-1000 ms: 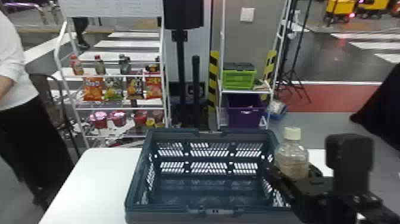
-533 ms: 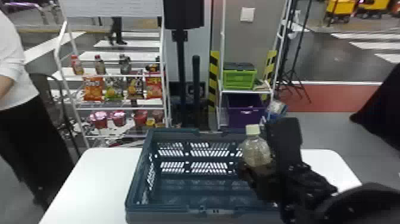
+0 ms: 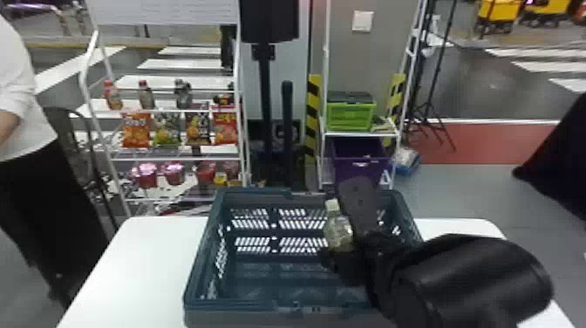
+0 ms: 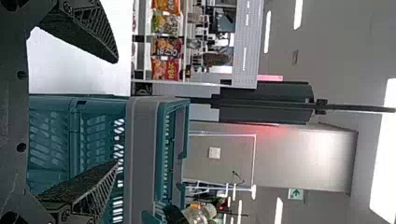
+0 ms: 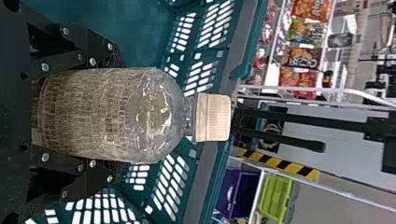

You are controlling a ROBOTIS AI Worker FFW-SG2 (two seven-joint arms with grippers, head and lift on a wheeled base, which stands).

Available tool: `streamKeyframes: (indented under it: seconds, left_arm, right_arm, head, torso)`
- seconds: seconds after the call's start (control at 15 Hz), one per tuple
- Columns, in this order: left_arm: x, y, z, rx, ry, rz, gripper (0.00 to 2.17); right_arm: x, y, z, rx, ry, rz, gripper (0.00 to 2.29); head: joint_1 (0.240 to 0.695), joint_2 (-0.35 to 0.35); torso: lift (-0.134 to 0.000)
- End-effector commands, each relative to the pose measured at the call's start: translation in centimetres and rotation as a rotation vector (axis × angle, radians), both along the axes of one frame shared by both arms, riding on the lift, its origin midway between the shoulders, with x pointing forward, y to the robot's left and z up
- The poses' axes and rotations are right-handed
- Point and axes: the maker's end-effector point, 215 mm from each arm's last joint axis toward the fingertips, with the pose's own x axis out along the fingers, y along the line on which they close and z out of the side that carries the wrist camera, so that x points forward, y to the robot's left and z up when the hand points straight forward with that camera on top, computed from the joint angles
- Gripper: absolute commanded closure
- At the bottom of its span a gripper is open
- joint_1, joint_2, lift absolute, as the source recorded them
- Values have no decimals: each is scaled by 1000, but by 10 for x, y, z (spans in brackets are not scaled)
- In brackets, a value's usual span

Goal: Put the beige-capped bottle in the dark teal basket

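Grey floor (image 3: 488,209) spreads beyond the right gripper (image 3: 341,258) and to its right, with a red strip (image 3: 471,144) across it farther back. A white display rack (image 3: 87,70) stands well beyond the right gripper and to its left, carrying small bottles on top, snack bags (image 3: 136,131) in the middle and cups (image 3: 173,172) lower down. More directly beyond the gripper is a second white shelf (image 3: 359,135). The white table (image 3: 144,261) extends to both sides of the gripper, and the dark teal basket (image 3: 197,261) sits on it, its open top under the gripper and most of its width to the gripper's left. On the second shelf, a purple crate (image 3: 359,168) sits low and a smaller green crate (image 3: 351,115) above it.

The right gripper has its fingers closed around the lower part of the beige-capped bottle (image 3: 339,231), which is held over the right-hand part of the basket, cap up and leaning slightly. Whether its base is below the rim, I cannot tell. The left gripper (image 4: 116,112) has its fingers spread wide, with the basket and table ahead of it in its wrist view.
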Motion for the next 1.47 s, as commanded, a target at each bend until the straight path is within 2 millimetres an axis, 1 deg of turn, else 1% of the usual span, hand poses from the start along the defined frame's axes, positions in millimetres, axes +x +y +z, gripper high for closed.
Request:
streamKeyframes:
  seconds: [0.0, 0.07, 0.13, 0.33, 0.4, 0.53, 0.67, 0.8, 0.87, 0.93, 1.0, 1.07, 1.13, 1.2, 1.27, 1.4]
  left_arm:
    - [1, 2, 0, -1, -1, 4, 110]
    - [0, 2, 0, -1, 1, 4, 110]
    - [0, 2, 0, -1, 1, 4, 110]
    - [-1, 2, -1, -2, 4, 7, 110]
    - [-2, 2, -1, -3, 6, 9, 110]
    - [-2, 3, 0, -4, 3, 11, 110]
    - [-5, 4, 3, -7, -9, 15, 110]
    - [-6, 4, 5, -8, -14, 17, 110]
    - [-7, 5, 6, -9, -20, 19, 110]
    - [-7, 5, 7, -9, -19, 19, 110]
    - [-7, 5, 8, -10, -23, 19, 110]
    - [-7, 5, 8, -10, -23, 19, 110]
    - [-7, 6, 8, -9, -23, 20, 110]
    - [-8, 7, 7, -5, -22, 21, 110]
    - [-7, 7, 8, -5, -24, 21, 110]
    - [-8, 8, 8, -3, -24, 20, 110]
  right_arm:
    - [9, 5, -20, -17, 46, 13, 2287]
    - [11, 10, -23, -11, 63, 26, 2287]
    - [11, 10, -30, -24, 84, 30, 2287]
    - [12, 4, -55, -58, 148, 25, 2287]
    - [11, 2, -67, -70, 176, 26, 2287]
    - [12, 0, -81, -87, 210, 28, 2287]
    - [12, -2, -90, -93, 229, 27, 2287]
    - [14, -4, -94, -102, 240, 26, 2260]
    - [13, -3, -94, -101, 242, 29, 2243]
    - [15, 3, -93, -87, 236, 38, 2169]
    - [14, 4, -94, -85, 244, 40, 2047]
    - [12, 6, -96, -85, 247, 44, 1555]
    - [12, 7, -96, -86, 245, 47, 711]
    - [11, 8, -96, -84, 249, 50, 151]
    - [11, 11, -95, -76, 247, 53, 26]
    - [14, 15, -91, -67, 235, 59, 2]
  head:
    - [499, 0]
    - [499, 0]
    - [499, 0]
    - [499, 0]
    - [499, 0]
    - [499, 0]
    - [499, 0]
    - [499, 0]
    - [499, 0]
    - [499, 0]
    - [499, 0]
    - [499, 0]
    - [499, 0]
    - [499, 0]
    - [499, 0]
    - [499, 0]
  torso:
    - [0]
    - [0]
    - [0]
    - [0]
    - [0]
    - [0]
    - [0]
    - [0]
    - [0]
    - [0]
    - [0]
    - [0]
    - [0]
    - [0]
    - [0]
    - [0]
